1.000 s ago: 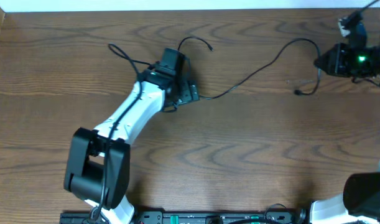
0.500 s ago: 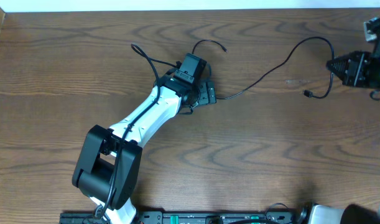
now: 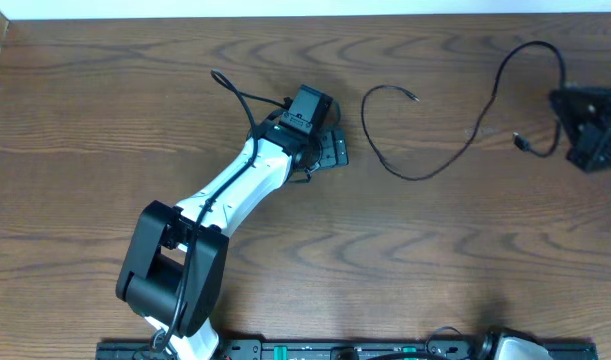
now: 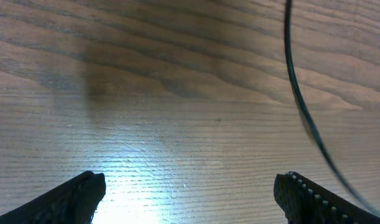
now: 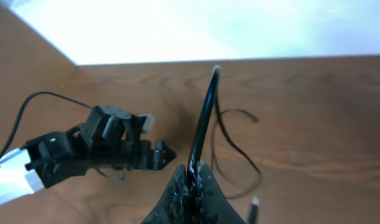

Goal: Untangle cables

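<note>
A long thin black cable (image 3: pixel 425 176) lies in loose curves on the wooden table, with one free end (image 3: pixel 411 97) at centre right and a plug end (image 3: pixel 520 143) near the right edge. My right gripper (image 3: pixel 585 130) at the far right is shut on this cable (image 5: pixel 205 106), which rises from the jaws (image 5: pixel 193 180) in the right wrist view. My left gripper (image 3: pixel 330 150) is open and empty at table centre, left of the cable. In the left wrist view its fingers (image 4: pixel 190 199) stand wide apart over bare wood, and the cable (image 4: pixel 300 102) passes at the upper right.
A short black cable loop (image 3: pixel 235 88) sticks out beside my left arm's wrist (image 3: pixel 285 125). The table's back edge (image 3: pixel 305 14) meets a white surface. My left arm (image 5: pixel 96 146) shows in the right wrist view, and a plug (image 5: pixel 255 202) lies nearby.
My right gripper has moved right with the cable. The cable has slid away from my left gripper and is held in my right one. My left arm shifted right earlier, then stayed still.
</note>
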Motion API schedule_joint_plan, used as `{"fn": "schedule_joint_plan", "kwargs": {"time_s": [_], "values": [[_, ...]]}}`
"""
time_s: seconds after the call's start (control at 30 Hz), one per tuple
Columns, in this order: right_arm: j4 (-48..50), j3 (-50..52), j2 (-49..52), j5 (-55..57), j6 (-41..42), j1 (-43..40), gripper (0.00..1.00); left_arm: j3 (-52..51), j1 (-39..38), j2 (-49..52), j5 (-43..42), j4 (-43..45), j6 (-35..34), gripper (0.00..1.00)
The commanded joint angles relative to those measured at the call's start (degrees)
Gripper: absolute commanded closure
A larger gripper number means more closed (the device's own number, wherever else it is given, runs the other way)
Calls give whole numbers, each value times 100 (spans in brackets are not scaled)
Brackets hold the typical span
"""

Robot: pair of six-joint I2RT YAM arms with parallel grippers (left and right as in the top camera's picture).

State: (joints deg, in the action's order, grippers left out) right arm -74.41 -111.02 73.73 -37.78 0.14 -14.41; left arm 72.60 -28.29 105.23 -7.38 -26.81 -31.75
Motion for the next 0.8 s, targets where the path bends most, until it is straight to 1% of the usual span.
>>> {"fn": "schedule_joint_plan", "kwargs": {"time_s": [0.0,0.17,0.4,0.77], "values": [[225,15,660,195,216,654,99,37,-9,37,9,-7,-52,8],[719,15,1488,748,435,1532,99,37,-9,37,9,-9,-52,8],[1145,15,2686,1309,540,2420,99,37,-9,74,11,-9,-48,8],[1886,15,4564,1355,632,2953,99,37,-17,400,-116,-61,-55,9]]}}
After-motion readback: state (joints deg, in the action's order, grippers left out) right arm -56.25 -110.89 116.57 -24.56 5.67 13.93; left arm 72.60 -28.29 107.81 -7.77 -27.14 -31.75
